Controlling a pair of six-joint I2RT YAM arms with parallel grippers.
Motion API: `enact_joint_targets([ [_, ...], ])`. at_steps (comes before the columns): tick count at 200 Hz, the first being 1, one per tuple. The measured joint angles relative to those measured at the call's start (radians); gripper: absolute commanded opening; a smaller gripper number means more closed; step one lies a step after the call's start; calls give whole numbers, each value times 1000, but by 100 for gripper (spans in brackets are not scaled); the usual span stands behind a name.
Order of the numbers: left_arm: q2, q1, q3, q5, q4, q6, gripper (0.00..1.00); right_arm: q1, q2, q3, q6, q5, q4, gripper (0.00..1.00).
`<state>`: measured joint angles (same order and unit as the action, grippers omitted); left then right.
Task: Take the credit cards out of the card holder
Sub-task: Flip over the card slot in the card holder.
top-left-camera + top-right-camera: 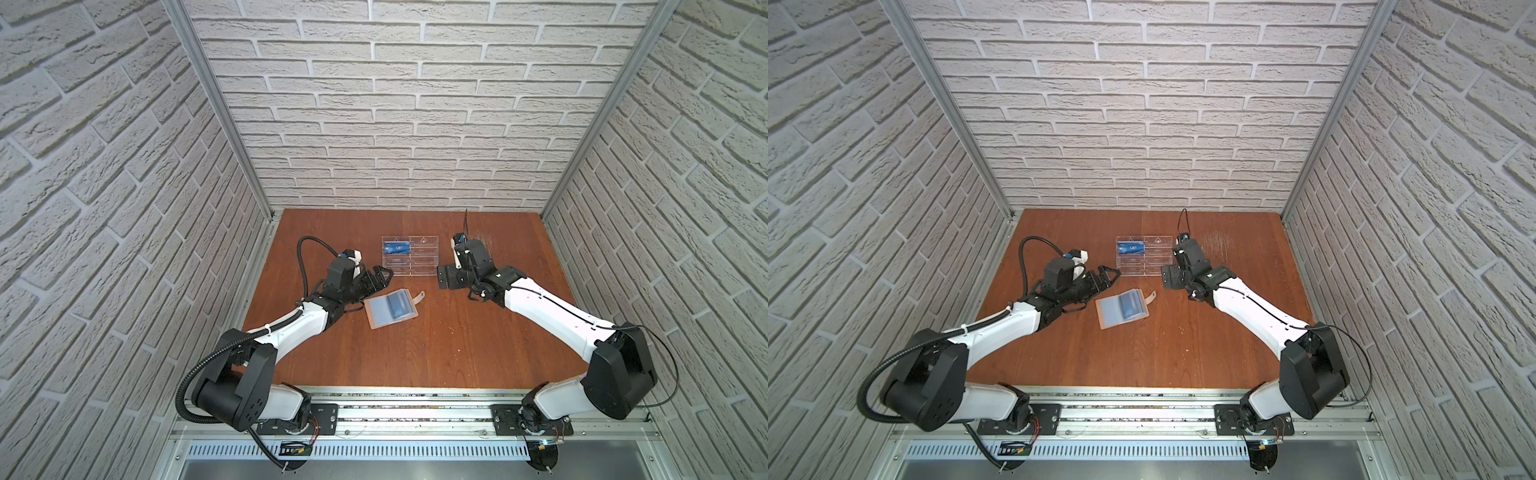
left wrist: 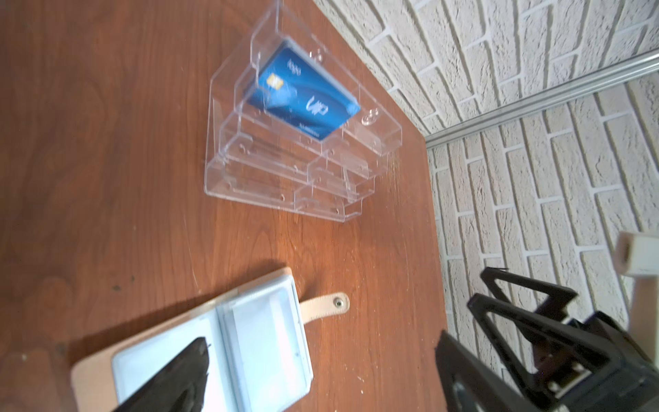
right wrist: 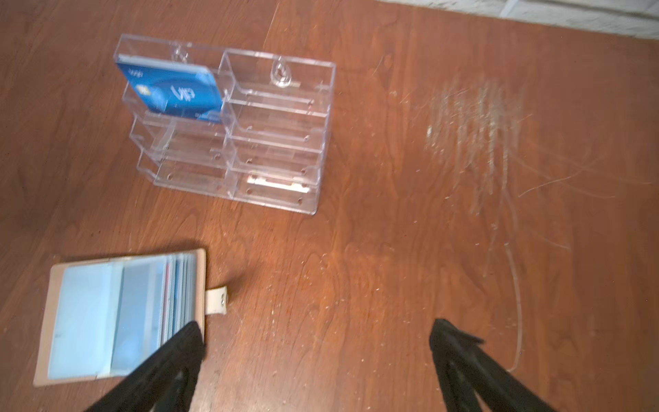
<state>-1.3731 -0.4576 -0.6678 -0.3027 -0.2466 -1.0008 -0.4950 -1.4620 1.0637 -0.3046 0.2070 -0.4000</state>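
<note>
Both left gripper (image 1: pixel 384 277) and right gripper (image 3: pixel 315 326) gape wide, empty; pinching a slick sleeve (image 2: pixel 264 342) could drag the unpinned card holder (image 1: pixel 390 309) along.

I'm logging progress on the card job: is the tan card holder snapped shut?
No, the card holder lies open on the table, clear sleeve pages showing and its snap strap sticking out loose at its edge.

Seen from high in both top views, whole table (image 1: pixel 415 353); close from each wrist, sharing rack (image 2: pixel 271 185) and wallet (image 3: pixel 85 314).
</note>
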Motion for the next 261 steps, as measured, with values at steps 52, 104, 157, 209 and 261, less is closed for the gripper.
enact_joint_targets([
  [52, 58, -32, 122, 38, -16, -94, 98, -16, -36, -162, -55, -148, 80, 99],
  [104, 29, -44, 156, 54, -117, -193, 98, -44, -142, -178, -73, -214, 188, 100],
  [157, -52, -59, 159, 59, -204, -235, 98, -73, -156, -182, -82, -263, 245, 100],
  [209, -149, -61, 173, 50, -306, -267, 98, -85, -168, -182, -81, -284, 275, 100],
  [261, -220, -63, 190, 31, -422, -293, 98, -95, -235, -167, -81, -296, 280, 100],
])
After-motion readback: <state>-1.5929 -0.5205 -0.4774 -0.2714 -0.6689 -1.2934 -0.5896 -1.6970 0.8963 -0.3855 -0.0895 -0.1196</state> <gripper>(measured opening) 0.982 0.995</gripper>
